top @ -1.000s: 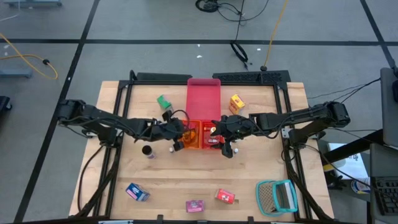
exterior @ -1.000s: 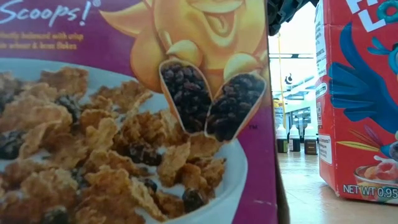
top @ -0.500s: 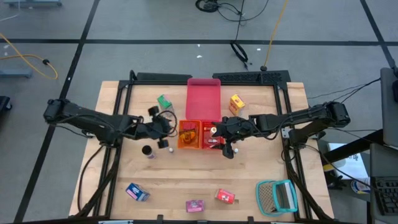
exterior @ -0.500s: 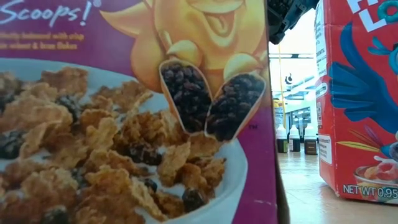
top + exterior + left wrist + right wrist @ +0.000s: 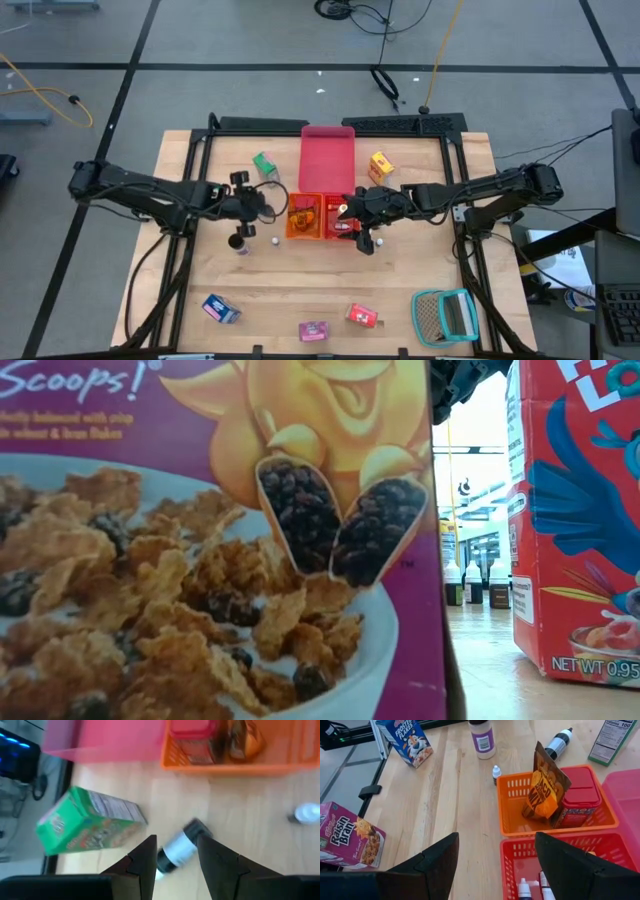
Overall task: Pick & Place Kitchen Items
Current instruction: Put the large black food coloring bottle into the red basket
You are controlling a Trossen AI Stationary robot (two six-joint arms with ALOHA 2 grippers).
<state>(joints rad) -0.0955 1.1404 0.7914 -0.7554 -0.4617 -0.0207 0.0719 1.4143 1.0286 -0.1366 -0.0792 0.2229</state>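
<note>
Bottle [image 5: 178, 851] lies between our left gripper [image 5: 175, 857] fingers, jaws parted, nothing held: we should centre, drop, close midbody; right gripper [image 5: 495, 865] waits wide above trays.

"raisin bran" on the pink box [image 5: 349, 838]; "frosted flakes" on the blue box [image 5: 406, 740]; "scoops!" on the purple box [image 5: 200, 540].

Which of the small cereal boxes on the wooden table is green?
The green cardboard cereal box left of the pink tray; the others are yellow, blue, purple-pink and red.
</note>
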